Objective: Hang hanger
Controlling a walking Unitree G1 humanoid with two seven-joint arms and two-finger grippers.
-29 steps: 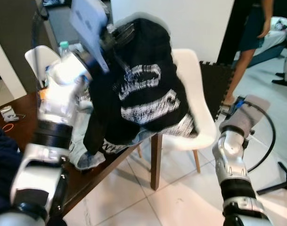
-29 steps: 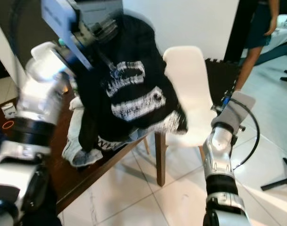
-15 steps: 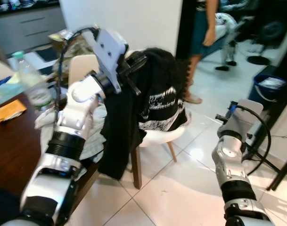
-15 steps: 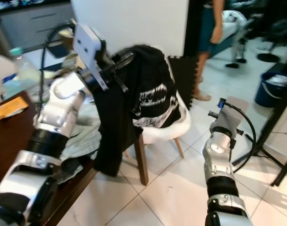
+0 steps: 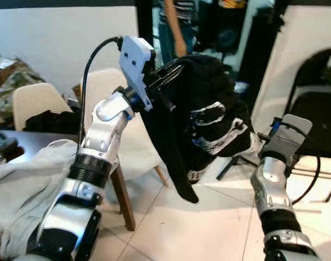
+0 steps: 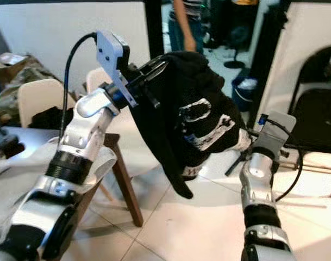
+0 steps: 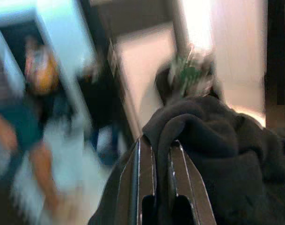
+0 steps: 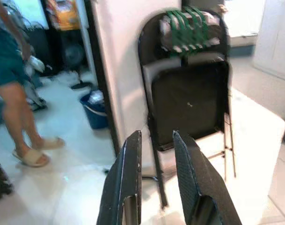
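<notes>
A black garment with white print (image 5: 208, 119) hangs in the air in front of me. My left gripper (image 5: 170, 68) is raised at chest height and shut on its top. In the left wrist view the dark cloth (image 7: 217, 150) bunches over and between the fingers (image 7: 144, 183). My right arm (image 5: 274, 174) is low on the right, just beside the garment's lower edge. The right gripper (image 8: 157, 136) points at a folding chair, open by a narrow gap with nothing in it.
A white chair (image 5: 108, 92) stands behind my left arm, a second one (image 5: 32, 98) further left. A table with pale cloth (image 5: 29, 179) is at lower left. A black folding chair (image 5: 312, 109) leans by a white wall, a blue bucket (image 8: 95, 110) and a person (image 5: 173, 27) beyond.
The whole view has swung right, so table and chairs slid left and the folding chair came in. My left gripper still holds the garment up; the right arm stays low.
</notes>
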